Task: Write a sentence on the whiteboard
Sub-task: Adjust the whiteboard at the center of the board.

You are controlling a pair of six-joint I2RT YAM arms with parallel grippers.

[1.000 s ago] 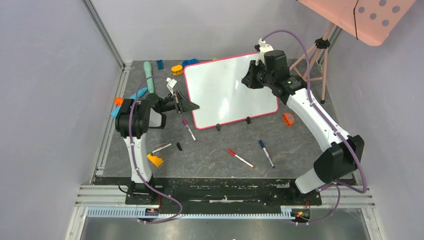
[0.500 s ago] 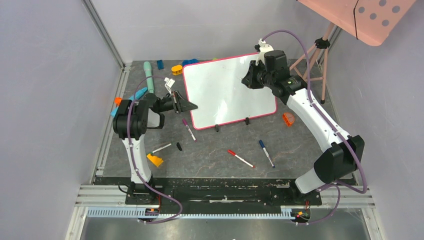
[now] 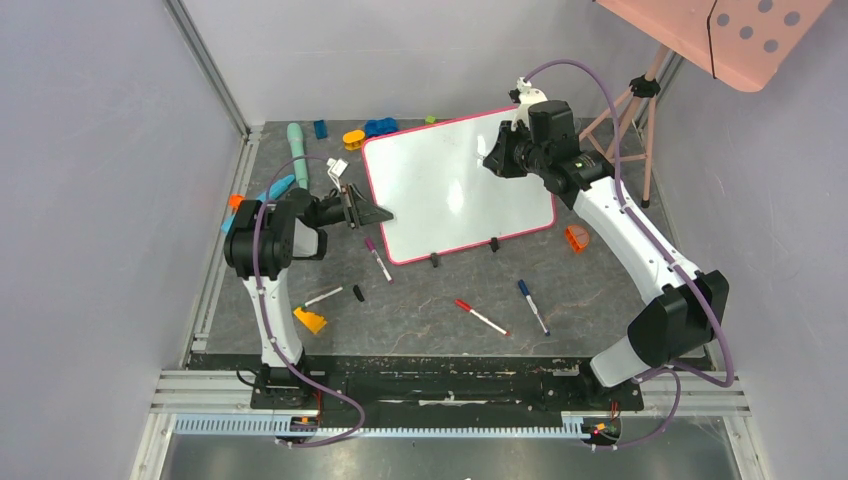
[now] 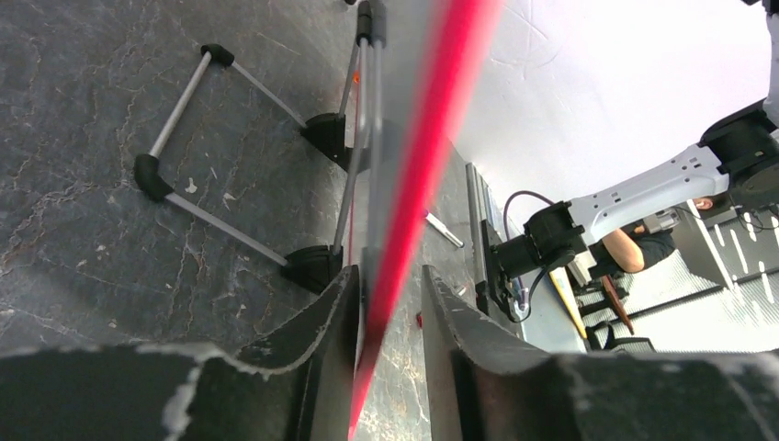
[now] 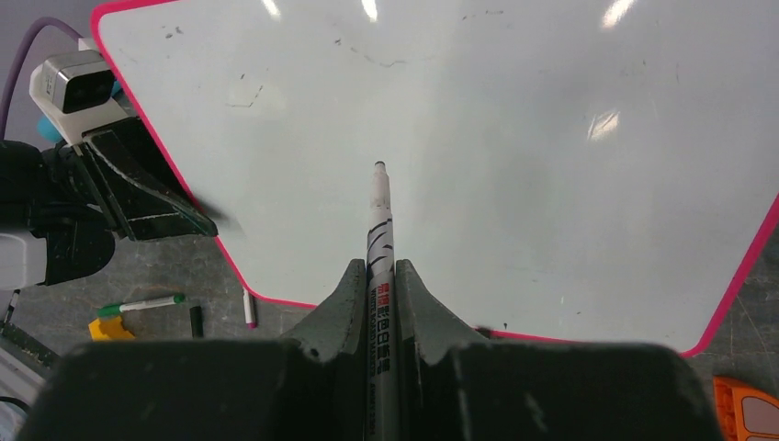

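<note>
**A:** Compared with the overhead view a second before, the whiteboard [image 3: 455,185] had swung slightly toward the lower left of the frame. The left gripper [image 3: 375,213] at its left edge had drifted left with it.

**B:** Was that gripper still clamped on?

**A:** No. In its own wrist view the jaws stood narrowly apart, straddling the pink-red frame, with a gap on at least one side. The right gripper [image 3: 497,160] had hardly shifted. It was clamped on a black marker [image 5: 379,266], uncapped, with the tip pointing at the board.

**B:** Where did the board sit?

**A:** In the upper middle of the overhead frame, standing on its two black feet [image 3: 434,261] and leaning back. Its face showed only faint smudges and no words. I couldn't tell whether the tip touched the surface.

**B:** So which step was in hand?

**A:** I judged it to be the set-up just before the first stroke. The pen was in hand and the board was being positioned.

**B:** And the next move?

**A:** It probably called for steadying the board first, since a light board on small feet would likely slide under the pen. After that, light contact starting toward the board's upper left would leave room for the line.
</note>
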